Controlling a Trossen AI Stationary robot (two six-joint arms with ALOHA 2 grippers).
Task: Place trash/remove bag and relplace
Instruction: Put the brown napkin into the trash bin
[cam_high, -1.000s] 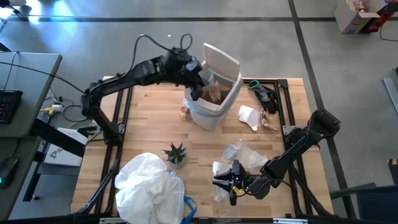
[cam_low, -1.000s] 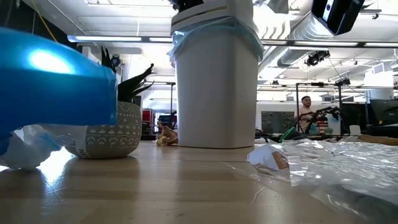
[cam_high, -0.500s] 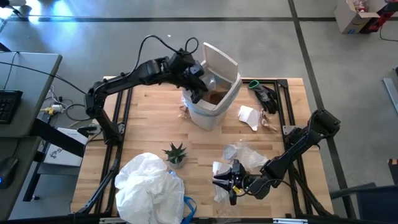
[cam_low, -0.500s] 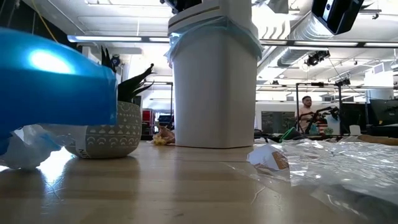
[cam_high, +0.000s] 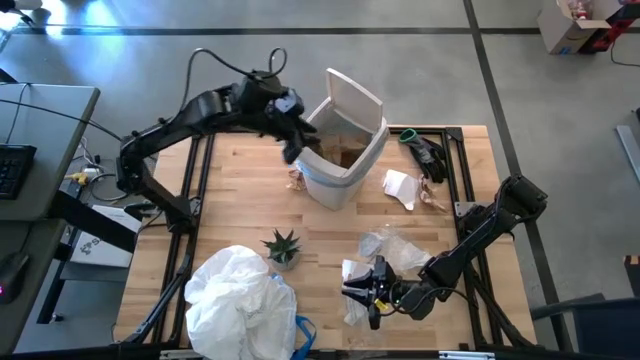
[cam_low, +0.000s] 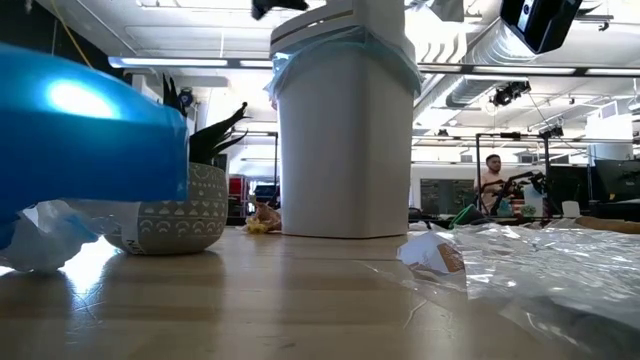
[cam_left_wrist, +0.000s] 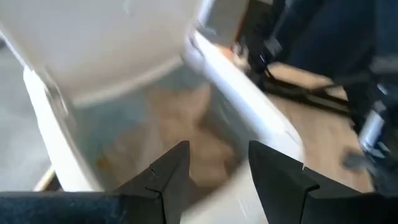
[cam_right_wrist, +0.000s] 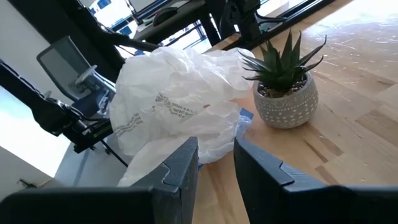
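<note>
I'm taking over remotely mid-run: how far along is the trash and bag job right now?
Early. Done: brown paper trash lies inside the lined white bin. In hand: nothing; the left gripper is open and empty at the bin's rim, the right gripper waits low by the clear wrappers. Left: a brown scrap beside the bin, white paper, then swapping the blue liner.

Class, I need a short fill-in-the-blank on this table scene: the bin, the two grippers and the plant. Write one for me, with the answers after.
1. The left gripper hovers beside the rim of the white ____, its fingers open.
2. Crumpled ____ paper lies inside the bin.
3. The potted plant stands between the bin and the big white ____.
4. The right gripper waits low over the table's ____ edge.

Answers: bin; brown; bag; near
</note>
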